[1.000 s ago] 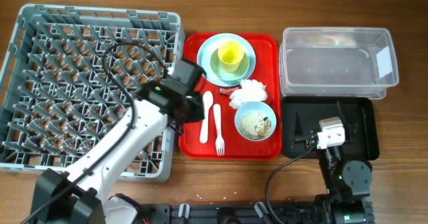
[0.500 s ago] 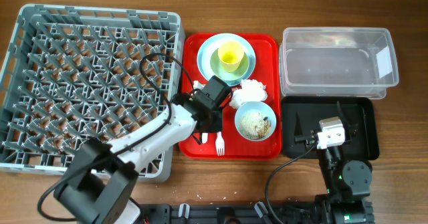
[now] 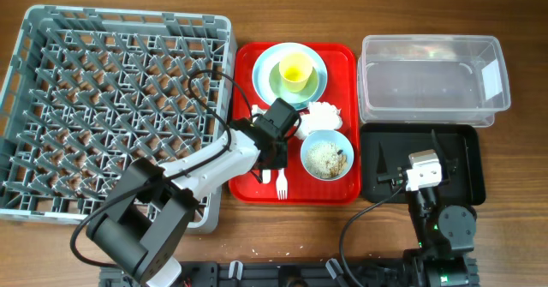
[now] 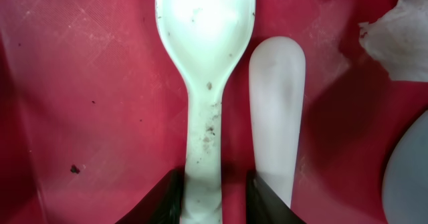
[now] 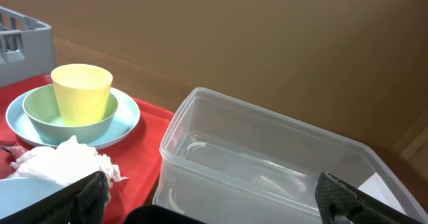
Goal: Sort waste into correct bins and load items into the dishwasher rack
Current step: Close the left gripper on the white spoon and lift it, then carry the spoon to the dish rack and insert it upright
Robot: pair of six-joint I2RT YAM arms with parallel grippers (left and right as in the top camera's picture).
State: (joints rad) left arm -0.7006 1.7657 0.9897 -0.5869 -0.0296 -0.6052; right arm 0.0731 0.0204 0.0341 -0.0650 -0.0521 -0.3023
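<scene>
A white plastic spoon, speckled with dark crumbs, is lying flat on the red tray, with the handle of the white fork lying parallel just beside it. The yellow cup is standing upright in a green bowl on the pale blue plate. The crumpled napkin is sitting between that plate and the pale blue bowl, which is holding rice-like scraps.

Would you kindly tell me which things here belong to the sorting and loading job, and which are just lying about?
Job: spoon, fork, plate, rice bowl, yellow cup, napkin, clear tub, black tray, red tray, rack.
Lying about: black cable.
</scene>
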